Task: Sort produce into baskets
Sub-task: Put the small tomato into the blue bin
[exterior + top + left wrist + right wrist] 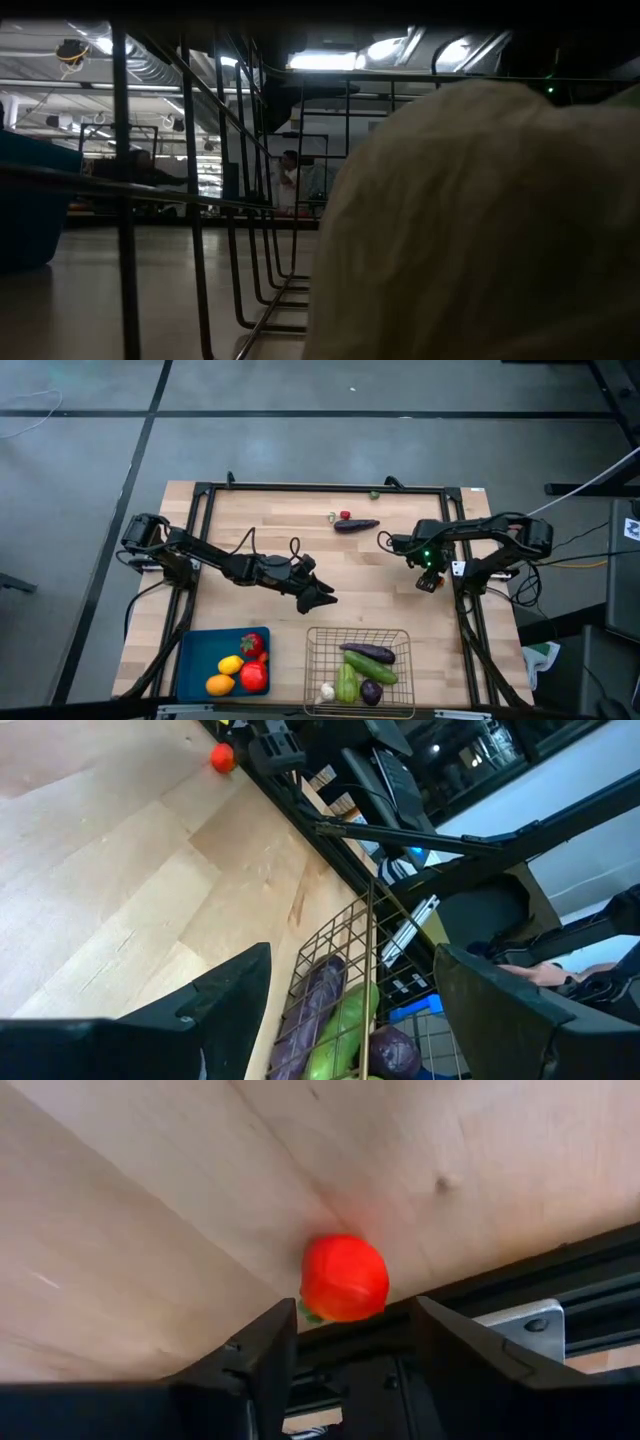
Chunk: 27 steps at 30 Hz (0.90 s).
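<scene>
Step in hand: picking up the small red fruit [343, 1277], judged from the right gripper [355, 1318] set around it at the right-centre of the high view.
Right tool: fingers apart, one on each side of the fruit and close to it; not yet clamped.
Fruit's place: on the wooden table [260, 530], lying against the black frame rail [500, 1285] at the table's right side.
Doing it well: keep the fruit centred between the fingers so that both pads meet its widest part together; a round thing will likely squirt out if one finger arrives first. Keep the tips just off the wood and lift straight up.
Edge hazard: the rail is right by the fruit on the right arm's side, so there is hardly any room to pull back; a finger could catch on it.
Left tool: left gripper [322, 598] hangs at mid-frame in the high view, fingers apart and empty, over bare wood near the wire basket [312, 660].
Destination: probably the blue tray [192, 660] at lower left, which holds the lemon, the orange and red pieces; the wire basket holds the eggplant, green pieces and garlic.
Open room: bare wood lies between the right gripper and the bins, but the left arm crosses the way to the tray and may need to give way.
Left to sort: an eggplant [356, 525] and small bits at upper centre.
</scene>
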{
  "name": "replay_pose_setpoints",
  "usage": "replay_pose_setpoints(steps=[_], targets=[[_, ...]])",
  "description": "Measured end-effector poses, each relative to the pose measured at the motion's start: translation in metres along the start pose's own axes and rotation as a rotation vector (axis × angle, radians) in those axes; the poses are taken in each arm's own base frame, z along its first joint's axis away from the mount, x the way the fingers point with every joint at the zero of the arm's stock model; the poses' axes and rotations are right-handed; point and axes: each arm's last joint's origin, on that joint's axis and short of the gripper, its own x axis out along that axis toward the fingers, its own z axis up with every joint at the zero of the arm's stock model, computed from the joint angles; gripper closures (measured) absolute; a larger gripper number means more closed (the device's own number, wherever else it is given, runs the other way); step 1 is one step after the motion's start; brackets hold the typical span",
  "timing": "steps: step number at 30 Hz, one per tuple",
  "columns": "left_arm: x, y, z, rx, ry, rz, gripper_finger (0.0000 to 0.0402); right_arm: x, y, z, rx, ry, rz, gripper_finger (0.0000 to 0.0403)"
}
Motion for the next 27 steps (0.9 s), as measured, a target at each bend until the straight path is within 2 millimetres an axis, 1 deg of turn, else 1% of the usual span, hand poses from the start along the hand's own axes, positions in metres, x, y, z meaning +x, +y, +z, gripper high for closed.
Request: replay_pose_setpoints(steps=[5,11,22,24,27], targets=[[0.000,0.000,0.000,0.000,0.000,0.001,0.0125,0.008,0.000,0.001,0.001,0.008,0.000,0.0208],[0.000,0.000,0.000,0.000,0.000,0.000,0.0125,0.022,-0.002,0.001,0.003,0.036,-0.006,0.0208],[0.000,0.000,0.000,0.000,0.000,0.001,0.0125,0.021,-0.002,0.003,0.001,0.017,0.000,0.0209],[0.000,0.000,0.000,0.003,0.000,0.001,0.0125,0.021,-0.002,0.003,0.001,0.016,0.001,0.0217],[0.000,0.000,0.000,0.027,0.000,0.001,0.0125,0.021,-0.001,0.003,0.001,0.014,0.001,0.0240]])
